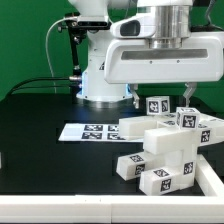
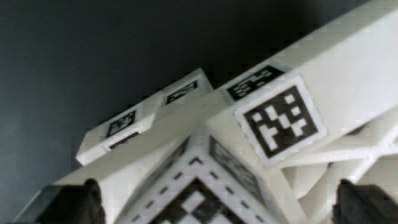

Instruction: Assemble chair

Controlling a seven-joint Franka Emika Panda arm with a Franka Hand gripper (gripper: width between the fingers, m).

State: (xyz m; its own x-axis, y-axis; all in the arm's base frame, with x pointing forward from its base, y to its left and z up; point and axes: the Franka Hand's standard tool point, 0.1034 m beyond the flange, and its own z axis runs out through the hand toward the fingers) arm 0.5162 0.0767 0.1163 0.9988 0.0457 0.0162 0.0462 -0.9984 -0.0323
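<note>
**A:** Starting with the exterior view: the chair [image 1: 165,150] sits on the black desk [image 1: 40,130] toward the exterior view's right, a blocky white stack of tagged slabs and legs, partly joined. The marker board [image 1: 88,131] lies flat just beside it, toward the arm's base.

**B:** And the arm?

**A:** It hangs over the chair's upper pieces. One dark finger [image 1: 188,92] pokes down near the topmost tagged block; the other hangs below the arm's white housing, on the view's left. From here alone I couldn't judge the jaws.

**B:** Why is the stack leaning against that white rail at the desk's near corner?

**A:** My guess is it braces the pieces so they don't slide while parts are pushed together.

**B:** Wrist view?

**A:** Close over the chair [image 2: 267,120]: tagged slabs meeting at an angle, with a cross-braced panel below. The gripper [image 2: 222,205] shows only as dark fingertips at the frame's corners, so the jaws are spread wide, pinching nothing, the chair part lying between them untouched.

**B:** Anything unclear?

**A:** It's blurry; which joints are actually seated is probably not readable here, and the chair's far side is cut off.
</note>
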